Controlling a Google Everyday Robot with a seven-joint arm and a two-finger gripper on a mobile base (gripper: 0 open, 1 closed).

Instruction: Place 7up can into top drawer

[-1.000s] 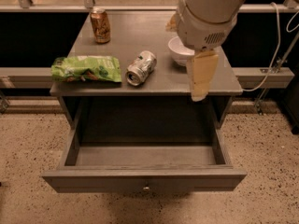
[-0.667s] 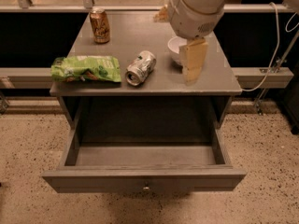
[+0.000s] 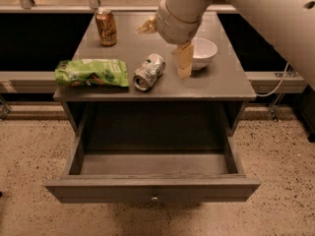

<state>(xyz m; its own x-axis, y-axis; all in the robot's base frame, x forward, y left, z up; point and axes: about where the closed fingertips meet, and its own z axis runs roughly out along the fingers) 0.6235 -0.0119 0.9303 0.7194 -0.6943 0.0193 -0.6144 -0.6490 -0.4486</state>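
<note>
The 7up can point(image 3: 149, 71) lies on its side on the grey cabinet top point(image 3: 216, 82), its shiny end facing the front edge. My gripper point(image 3: 163, 51) hangs above the cabinet top just right of and behind the can, open and empty. One pale finger point(image 3: 183, 60) points down between the can and a white bowl, and the other finger point(image 3: 146, 26) sticks out to the left. The top drawer point(image 3: 152, 188) is pulled out wide below the cabinet top. Its inside is bare, and a small round knob point(image 3: 155, 198) sits on its front.
A green snack bag point(image 3: 91, 72) lies left of the can. A brown-orange can point(image 3: 106, 27) stands upright at the back left. A white bowl point(image 3: 203, 52) sits right of my gripper. My thick arm point(image 3: 256, 14) crosses the upper right. The floor is speckled.
My arm and gripper have swung left and back across the cabinet top, from in front of the bowl to close beside the 7up can. The can and drawer have not moved.
</note>
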